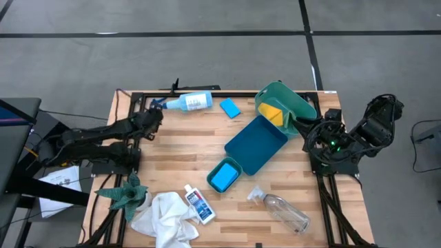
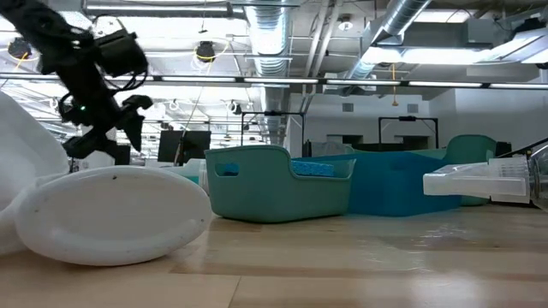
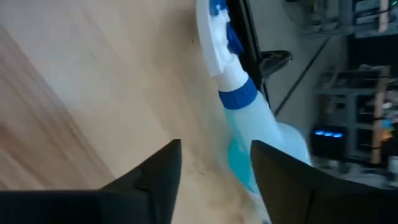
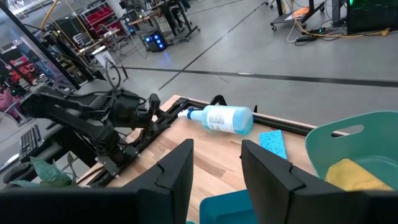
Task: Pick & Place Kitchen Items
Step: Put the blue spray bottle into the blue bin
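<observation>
A white spray bottle (image 1: 187, 102) with a blue trigger lies on its side along the table's far edge, also seen in the left wrist view (image 3: 245, 118). My left gripper (image 1: 154, 118) is open just near of the bottle's trigger end, with nothing between its fingers (image 3: 214, 171). A blue sponge (image 1: 230, 108) lies flat to the right of the bottle. A yellow pad (image 1: 272, 113) sits inside a green bin (image 1: 293, 103). My right gripper (image 1: 310, 135) waits open at the table's right edge, its fingers (image 4: 214, 165) empty.
A blue tray (image 1: 256, 143) lies mid-table, and a teal basket (image 1: 224, 175) holding a blue sponge sits near it. Along the near edge are a green plant (image 1: 127, 194), a white cloth (image 1: 165, 219), a small blue-labelled bottle (image 1: 200, 204) and a clear bottle (image 1: 286, 212).
</observation>
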